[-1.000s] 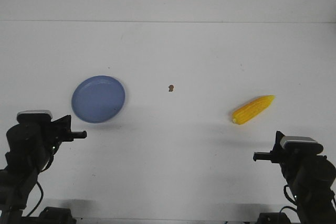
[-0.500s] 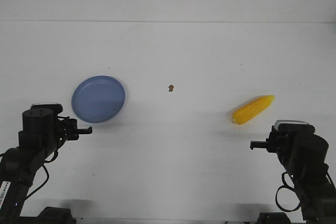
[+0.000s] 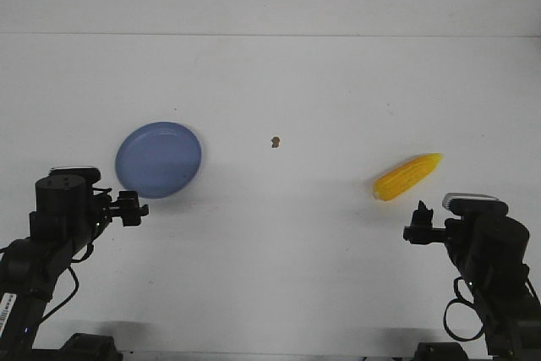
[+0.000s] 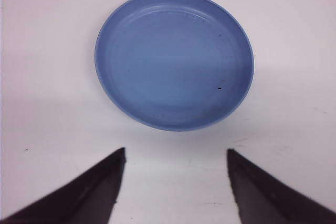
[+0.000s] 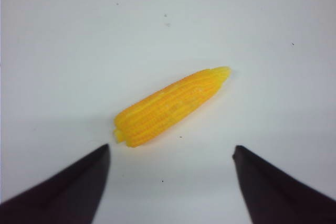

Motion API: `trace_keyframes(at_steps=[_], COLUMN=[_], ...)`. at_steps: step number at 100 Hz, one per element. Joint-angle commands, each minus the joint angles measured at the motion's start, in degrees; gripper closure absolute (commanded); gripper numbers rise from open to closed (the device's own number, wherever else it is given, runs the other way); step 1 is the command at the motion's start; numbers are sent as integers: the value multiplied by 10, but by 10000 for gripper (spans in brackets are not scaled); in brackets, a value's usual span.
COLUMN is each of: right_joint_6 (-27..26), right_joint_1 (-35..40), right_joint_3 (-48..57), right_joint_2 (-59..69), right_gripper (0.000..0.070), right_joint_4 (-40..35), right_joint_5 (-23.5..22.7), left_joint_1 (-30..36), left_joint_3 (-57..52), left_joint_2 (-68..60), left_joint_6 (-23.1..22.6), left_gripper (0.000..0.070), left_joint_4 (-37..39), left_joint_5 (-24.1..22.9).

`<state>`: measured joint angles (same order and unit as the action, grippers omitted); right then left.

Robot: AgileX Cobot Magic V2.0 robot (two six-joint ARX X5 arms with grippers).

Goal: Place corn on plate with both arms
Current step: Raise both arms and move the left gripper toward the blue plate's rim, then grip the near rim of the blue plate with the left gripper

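Observation:
The blue plate (image 3: 159, 159) lies on the white table at the left and is empty; it fills the left wrist view (image 4: 174, 59). My left gripper (image 3: 132, 208) sits just in front of it, open and empty, jaws wide apart (image 4: 176, 153). The yellow corn (image 3: 407, 176) lies at the right, its pointed tip away from me and to the right; it also shows in the right wrist view (image 5: 170, 105). My right gripper (image 3: 418, 228) is just in front of the corn, open and empty (image 5: 171, 149), not touching it.
A small brown speck (image 3: 275, 142) lies on the table (image 3: 279, 243) between the plate and the corn. The table's far edge runs across the back of the front view.
The left arm has come down a little, and both arms have turned toward the table; the grippers now point forward at the plate and the corn. Plate and corn have not moved.

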<state>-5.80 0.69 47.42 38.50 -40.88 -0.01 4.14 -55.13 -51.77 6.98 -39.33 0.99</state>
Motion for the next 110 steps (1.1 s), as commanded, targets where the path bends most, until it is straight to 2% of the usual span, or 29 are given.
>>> trace_keyframes(at_steps=[1, 18, 35, 55, 76, 110], right_joint_6=[-3, -3, -3, -2, -2, -2], right_joint_1=[0, 0, 0, 0, 0, 0], right_joint_3=[7, 7, 7, 7, 7, 7], right_joint_2=[1, 1, 1, 1, 1, 1], right_gripper=[146, 146, 146, 146, 146, 146], right_joint_4=[6, 10, 14, 14, 14, 14], right_joint_5=[0, 0, 0, 0, 0, 0], left_joint_1=[0, -4, -42, -82, -105, -122], left_joint_3=[-9, -10, -35, -88, -149, -168], left_joint_2=[-3, -23, -118, -263, -400, -483], left_joint_6=[2, 15, 40, 41, 41, 41], left_gripper=[259, 236, 236, 237, 236, 236], left_joint_4=[5, 41, 74, 112, 116, 134], left_joint_5=[1, 0, 0, 0, 1, 1])
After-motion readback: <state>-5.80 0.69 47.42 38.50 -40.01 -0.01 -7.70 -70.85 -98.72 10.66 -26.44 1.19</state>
